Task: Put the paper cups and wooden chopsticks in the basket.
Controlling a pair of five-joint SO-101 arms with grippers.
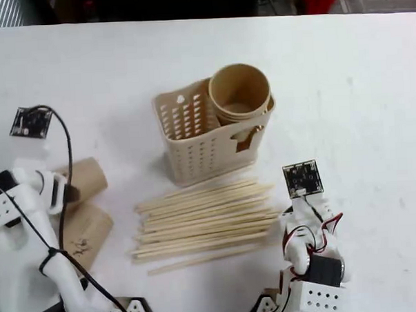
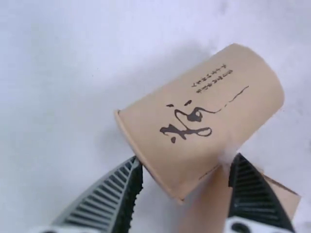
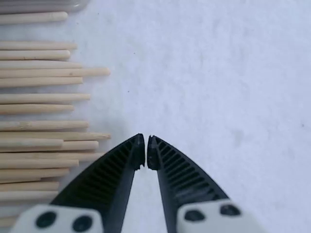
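A cream slotted basket (image 1: 197, 139) stands mid-table with stacked paper cups (image 1: 240, 92) in its right end. In front of it lies a pile of wooden chopsticks (image 1: 204, 220). Two more paper cups lie on their sides at the left, one (image 1: 87, 178) behind the other (image 1: 85, 230). My left gripper (image 2: 187, 177) is open, and its fingers straddle the rim end of the printed cup (image 2: 204, 121), which rests on the table. The second cup (image 2: 214, 206) lies just beneath. My right gripper (image 3: 146, 148) is shut on nothing, just off the chopsticks' (image 3: 43, 104) right ends.
The left arm (image 1: 30, 205) and its cable take up the front left corner. The right arm (image 1: 313, 262) stands at the front right. The white table (image 1: 351, 108) is bare to the right of the basket and behind it.
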